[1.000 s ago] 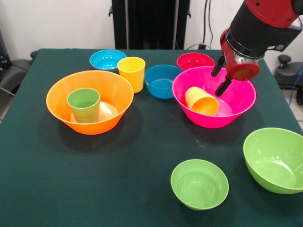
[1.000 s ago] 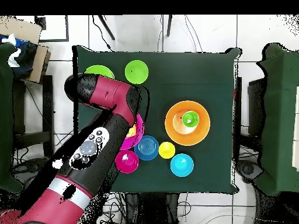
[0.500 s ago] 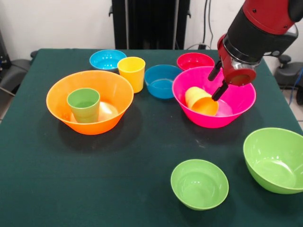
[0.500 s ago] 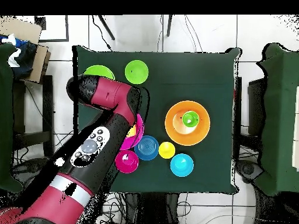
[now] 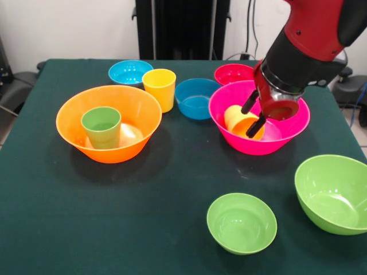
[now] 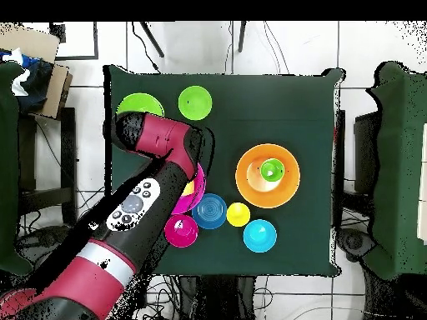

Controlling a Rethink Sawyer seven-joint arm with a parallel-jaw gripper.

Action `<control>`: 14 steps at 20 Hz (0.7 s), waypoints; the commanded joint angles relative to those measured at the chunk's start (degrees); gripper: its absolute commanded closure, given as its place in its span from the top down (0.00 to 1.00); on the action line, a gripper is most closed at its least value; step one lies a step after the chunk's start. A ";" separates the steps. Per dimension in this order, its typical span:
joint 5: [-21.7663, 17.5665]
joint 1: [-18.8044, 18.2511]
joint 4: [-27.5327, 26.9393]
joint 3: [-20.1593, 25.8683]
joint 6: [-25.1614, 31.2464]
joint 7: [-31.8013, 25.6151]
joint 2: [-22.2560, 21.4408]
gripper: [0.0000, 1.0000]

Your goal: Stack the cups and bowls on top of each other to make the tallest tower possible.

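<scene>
While the gripper [image 5: 251,114] hangs above the large pink bowl [image 5: 289,129], you have its two dark fingers [image 5: 255,126] spread apart, over the upper side of the orange-yellow cup [image 5: 242,122] without visibly pinching it. That cup lies tipped on its side in the pink bowl, mouth turned toward the camera in the front view. In the overhead view the arm covers most of this bowl, so you get no second check on the alignment.

The main risk is the cup's pose. It is tapered, glossy and resting on a curved bowl floor, so if you close on it off-centre, it could roll or squirt out from between the fingers. A finger could also catch the bowl's wall and drag or tip the whole bowl, which sits just beside the red-pink bowl [image 5: 235,73] and near the darker blue bowl [image 5: 196,98].

Nothing is stacked into a tower yet. The green cup [image 5: 101,126] stands upright in the large orange bowl [image 5: 74,114]; the yellow cup [image 5: 159,89] stands on the table [image 5: 143,217] behind it, by the light blue bowl [image 5: 130,72]. The small lime green bowl [image 5: 241,222] and large lime green bowl [image 5: 333,193] sit apart at the near side.
</scene>
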 commanded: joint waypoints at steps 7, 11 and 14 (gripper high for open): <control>-0.81 -1.97 -3.73 6.43 -3.38 7.65 4.98 1.00; -0.57 -2.02 -4.35 6.30 -3.15 7.98 5.42 1.00; -0.43 -2.15 -5.22 6.08 -2.28 8.21 5.69 1.00</control>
